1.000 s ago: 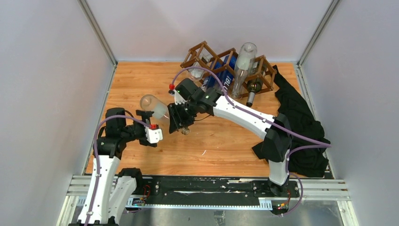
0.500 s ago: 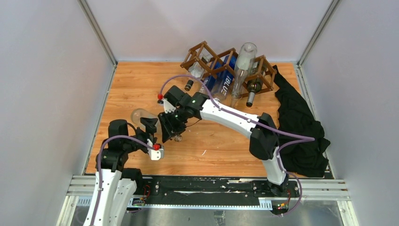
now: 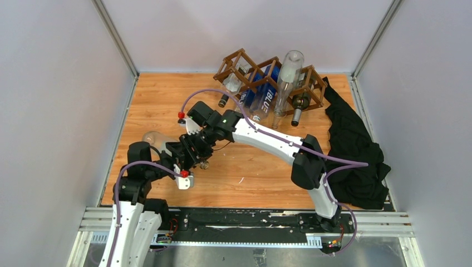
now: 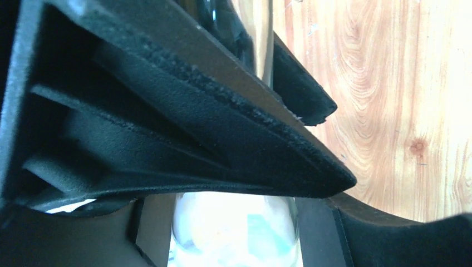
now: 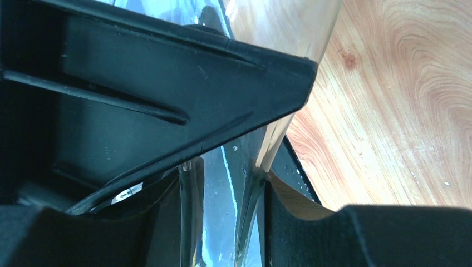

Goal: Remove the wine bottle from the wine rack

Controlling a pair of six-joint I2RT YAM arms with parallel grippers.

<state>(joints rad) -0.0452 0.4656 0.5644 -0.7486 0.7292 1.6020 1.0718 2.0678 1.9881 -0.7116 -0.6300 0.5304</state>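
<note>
We have the left gripper (image 3: 173,150) and right gripper (image 3: 192,158) both clamped on the clear glass wine bottle (image 3: 151,137), well apart from the brown wooden lattice rack (image 3: 257,64).

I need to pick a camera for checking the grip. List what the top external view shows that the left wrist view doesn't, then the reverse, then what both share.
Top external only: the wine rack with other bottles in it, the black cloth at the right, and the right pincer shut on the clear wine bottle. Left wrist only: a close look at the fingers of the left pincer, with glass between them. Both: the clear wine bottle and the wooden table.
</note>
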